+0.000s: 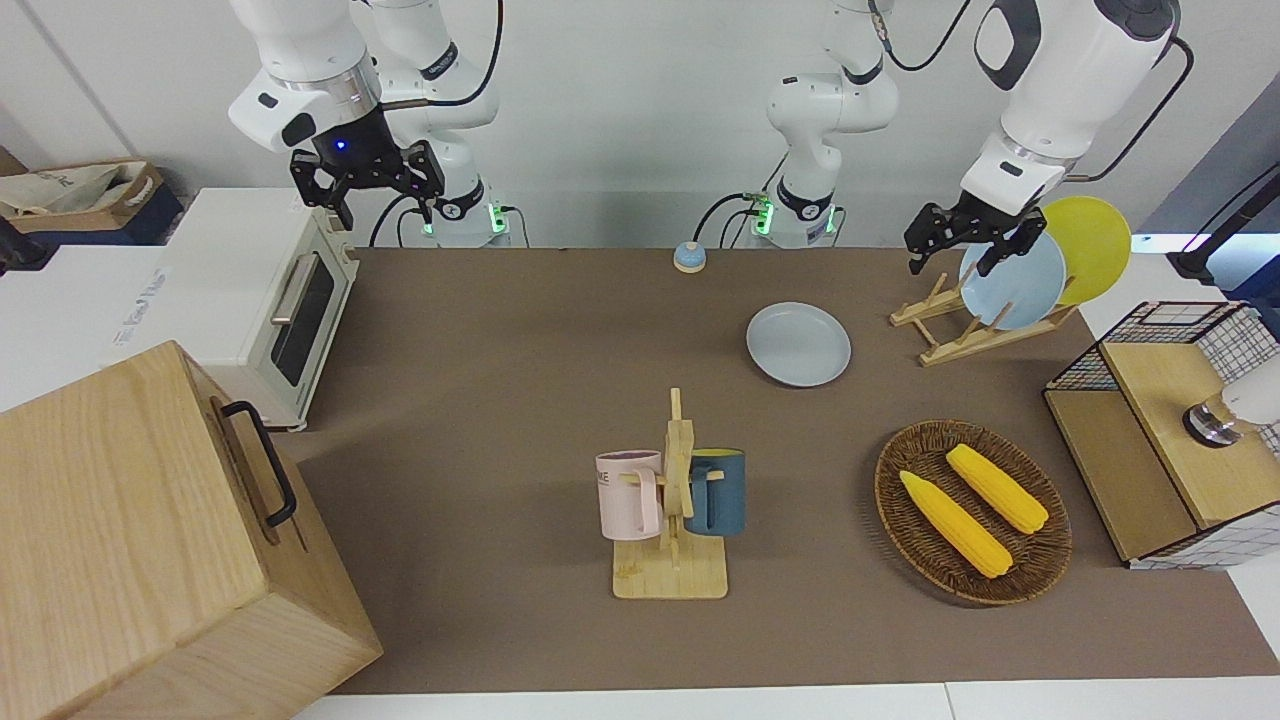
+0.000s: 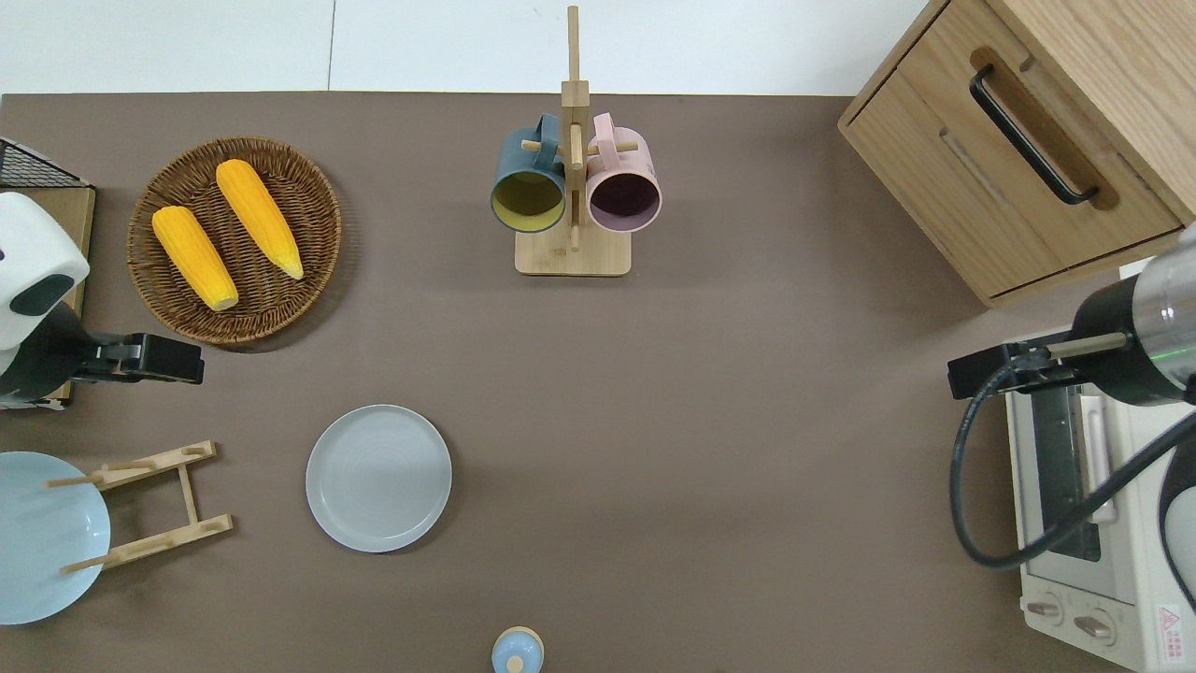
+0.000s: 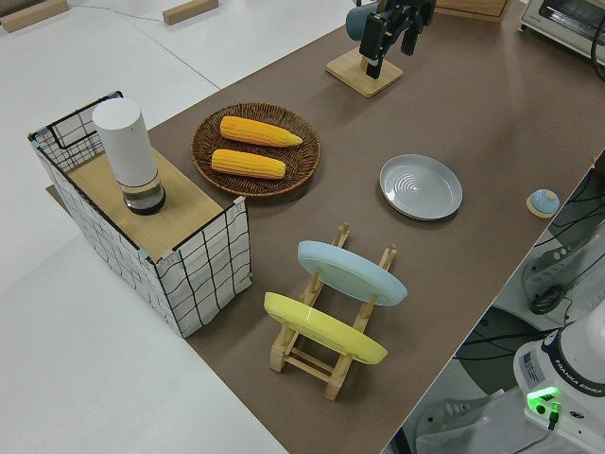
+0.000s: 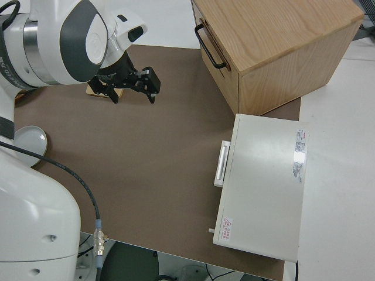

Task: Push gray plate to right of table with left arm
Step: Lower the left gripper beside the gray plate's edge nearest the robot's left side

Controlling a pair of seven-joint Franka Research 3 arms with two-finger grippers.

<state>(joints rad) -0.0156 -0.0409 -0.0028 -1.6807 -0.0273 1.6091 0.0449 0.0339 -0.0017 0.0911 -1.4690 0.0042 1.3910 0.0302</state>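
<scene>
Wooden cabinet (image 1: 150, 540) aside, gray plate (image 1: 798, 343) lies apart from left fingers (image 1: 985, 262)

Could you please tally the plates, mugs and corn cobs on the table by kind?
Plates: 3, namely the gray plate flat on the table, plus a sky-blue plate and a yellow plate in the rack.
Mugs: 2, pink mug and dark blue mug.
Corn cobs: 2.
Total: 7.

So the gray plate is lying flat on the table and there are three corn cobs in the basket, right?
Almost. The gray plate does lie flat on the table, but the basket holds two corn cobs, not three. The overhead view shows them side by side.
</scene>
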